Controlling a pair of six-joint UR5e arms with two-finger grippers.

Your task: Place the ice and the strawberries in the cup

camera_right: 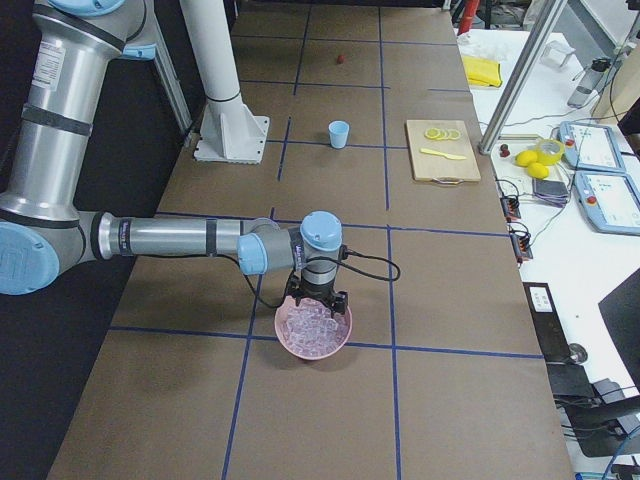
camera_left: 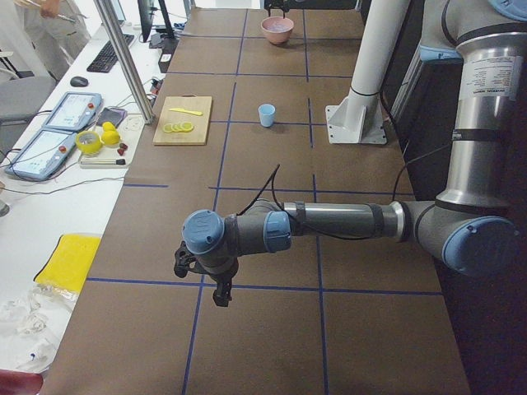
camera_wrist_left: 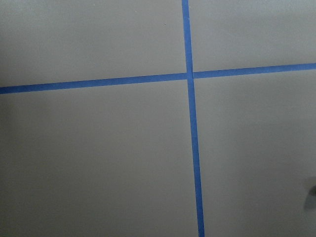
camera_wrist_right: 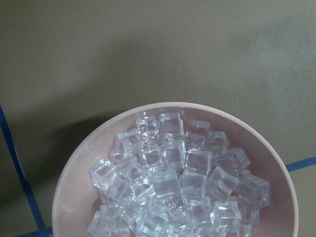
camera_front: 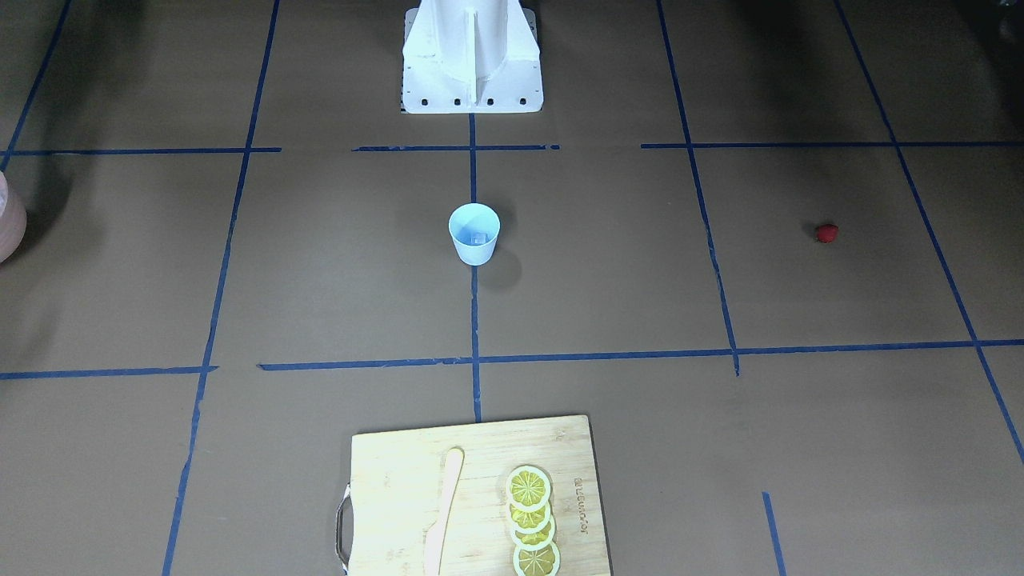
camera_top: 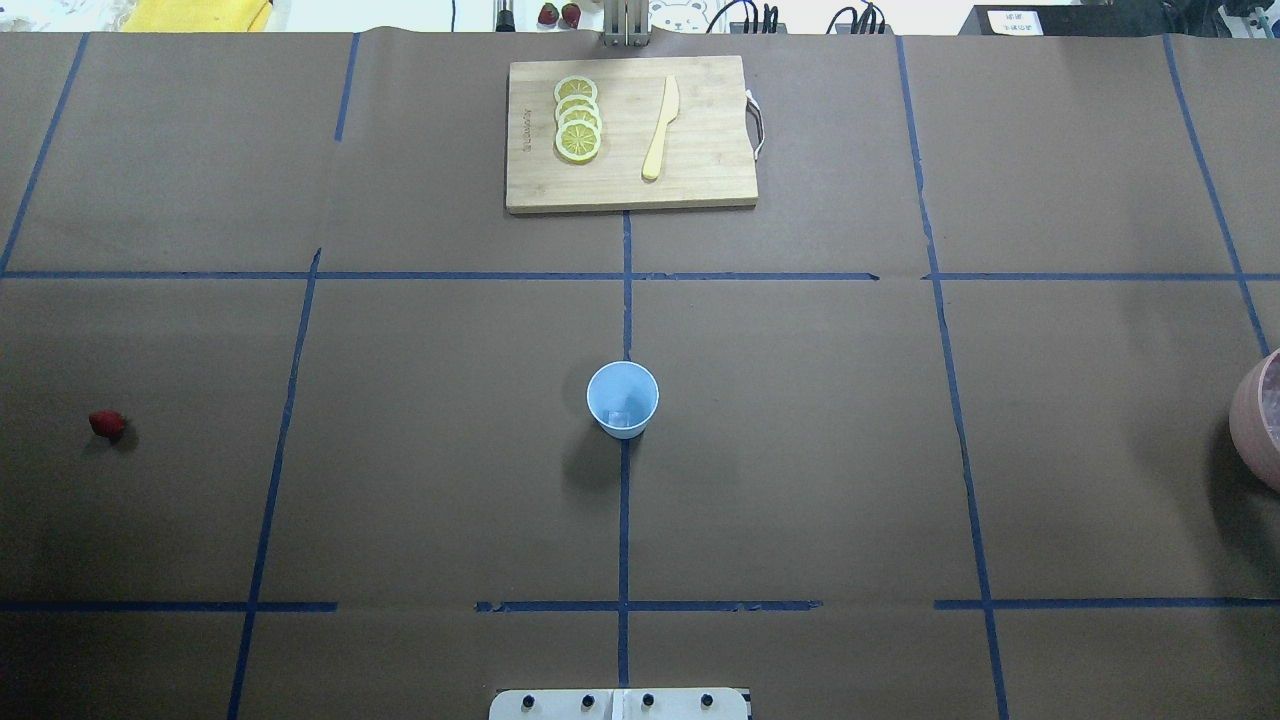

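Note:
The light-blue cup point(camera_top: 622, 398) stands upright at the table's centre, with one ice cube point(camera_front: 478, 238) inside it. Many more ice cubes point(camera_wrist_right: 173, 182) fill a pink bowl point(camera_right: 314, 330) at the table's right end. My right gripper point(camera_right: 316, 303) hangs just over that bowl; I cannot tell whether it is open or shut. A single red strawberry point(camera_top: 106, 424) lies on the table towards the left end. My left gripper point(camera_left: 216, 290) hovers low over the bare table at the left end, and its state is also unclear. Neither wrist view shows any fingers.
A wooden cutting board point(camera_top: 700, 160) with lemon slices point(camera_top: 578, 120) and a pale knife point(camera_top: 660, 128) lies at the far edge. The white robot base point(camera_front: 472, 56) stands in front of the cup. Blue tape lines point(camera_wrist_left: 192, 148) cross the brown table.

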